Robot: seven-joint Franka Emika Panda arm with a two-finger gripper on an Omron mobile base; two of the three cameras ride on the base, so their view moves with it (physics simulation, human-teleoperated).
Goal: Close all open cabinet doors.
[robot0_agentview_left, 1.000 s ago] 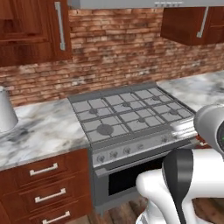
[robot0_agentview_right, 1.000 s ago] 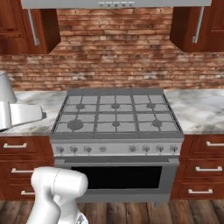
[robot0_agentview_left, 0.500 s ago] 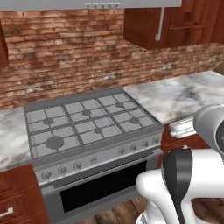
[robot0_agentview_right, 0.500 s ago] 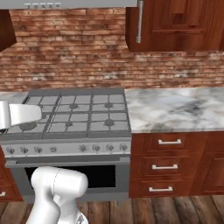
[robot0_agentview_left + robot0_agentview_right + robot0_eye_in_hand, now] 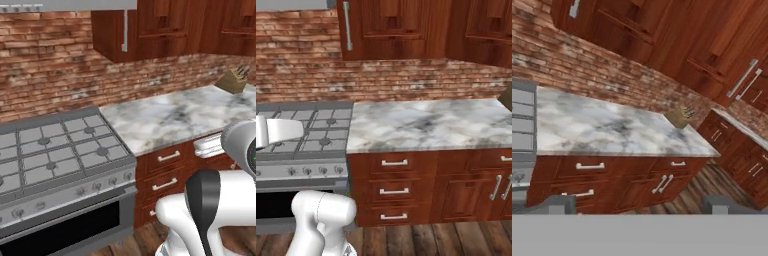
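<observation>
Tall reddish-brown cabinet doors hang above the marble counter to the right of the stove. The nearest door (image 5: 160, 22) (image 5: 391, 25) has a long grey bar handle (image 5: 125, 30) (image 5: 347, 25) on its left edge and looks flush with its cabinet. More doors (image 5: 481, 27) (image 5: 717, 45) follow to the right toward the corner, and I cannot tell whether any of them stands ajar. In the hand view my gripper (image 5: 639, 205) is open with nothing between its fingertips (image 5: 557, 204), well back from the cabinets.
A gas stove (image 5: 50, 150) (image 5: 311, 130) stands at the left. The marble counter (image 5: 170, 117) (image 5: 426, 122) (image 5: 602, 127) runs right to a corner, where a knife block (image 5: 234, 80) (image 5: 681, 116) sits. Drawers (image 5: 393, 190) and base doors (image 5: 662, 184) lie below, above a wooden floor.
The whole picture has slid left, so the camera has moved right. The stove went from the middle to the left, and the counter and right-hand wall cabinets came into view. The gripper stays open.
</observation>
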